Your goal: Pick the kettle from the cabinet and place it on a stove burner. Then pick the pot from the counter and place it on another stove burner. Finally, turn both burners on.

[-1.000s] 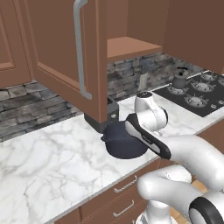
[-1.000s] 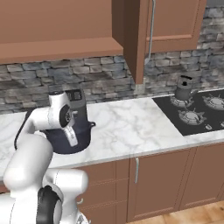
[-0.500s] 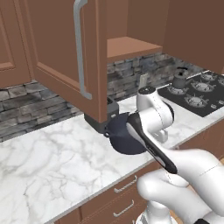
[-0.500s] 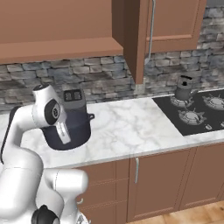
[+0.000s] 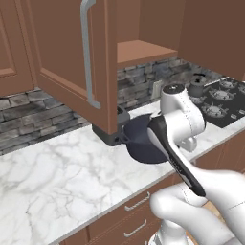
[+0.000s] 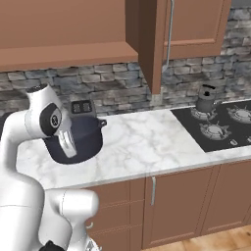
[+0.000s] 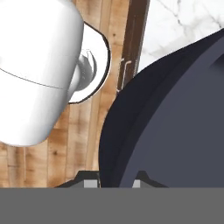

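Marble table | pot rigid, heavy, slick, at kettle's 9 o'clock | fingers nearly closed, pinching pot rim | hold rim or loop handle.

Even, soft light fills both base views, bright with no hard glare; it seems to fall from above, though no source is plain. The pot casts no clear shadow on the white bench. Edges are slightly jagged and textures coarse, as in rendered pictures. In the hand view the pot's wall looms close, flat and dim.
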Motion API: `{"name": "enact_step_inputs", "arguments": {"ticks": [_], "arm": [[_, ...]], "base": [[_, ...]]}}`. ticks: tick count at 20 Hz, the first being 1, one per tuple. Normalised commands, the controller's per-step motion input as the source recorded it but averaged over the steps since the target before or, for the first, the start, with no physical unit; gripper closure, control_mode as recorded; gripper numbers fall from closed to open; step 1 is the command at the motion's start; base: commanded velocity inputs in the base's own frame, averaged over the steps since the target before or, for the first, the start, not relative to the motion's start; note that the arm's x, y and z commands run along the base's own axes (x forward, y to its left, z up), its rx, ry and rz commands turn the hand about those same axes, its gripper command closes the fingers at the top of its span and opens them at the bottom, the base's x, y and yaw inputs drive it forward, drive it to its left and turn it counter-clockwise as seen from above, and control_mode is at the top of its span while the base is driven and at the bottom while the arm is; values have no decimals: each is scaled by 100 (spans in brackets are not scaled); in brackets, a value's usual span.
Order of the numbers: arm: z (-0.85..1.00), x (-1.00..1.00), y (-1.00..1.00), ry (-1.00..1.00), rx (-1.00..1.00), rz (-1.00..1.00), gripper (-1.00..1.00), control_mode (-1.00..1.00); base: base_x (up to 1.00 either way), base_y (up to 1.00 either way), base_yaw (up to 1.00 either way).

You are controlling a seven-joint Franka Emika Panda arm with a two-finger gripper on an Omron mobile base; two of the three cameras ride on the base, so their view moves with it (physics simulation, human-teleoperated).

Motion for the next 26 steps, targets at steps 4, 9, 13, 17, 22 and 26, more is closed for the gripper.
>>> {"name": "enact_step_inputs", "arguments": {"ticks": [4,9,13,17,22,26], "arm": [[13,-6,0,0,0,-1,100,-100],[0,-17,0,-8,0,-1,100,-100],[0,0,0,0,0,0,100,100],[0,0,0,0,0,0,100,100],[0,0,0,0,0,0,100,100],[0,0,0,0,0,0,100,100]], "base": [[0,0,0],[0,0,0],[-66,0,-2],[-42,-11,-1],[-25,-41,0],[-26,-54,0]]}}
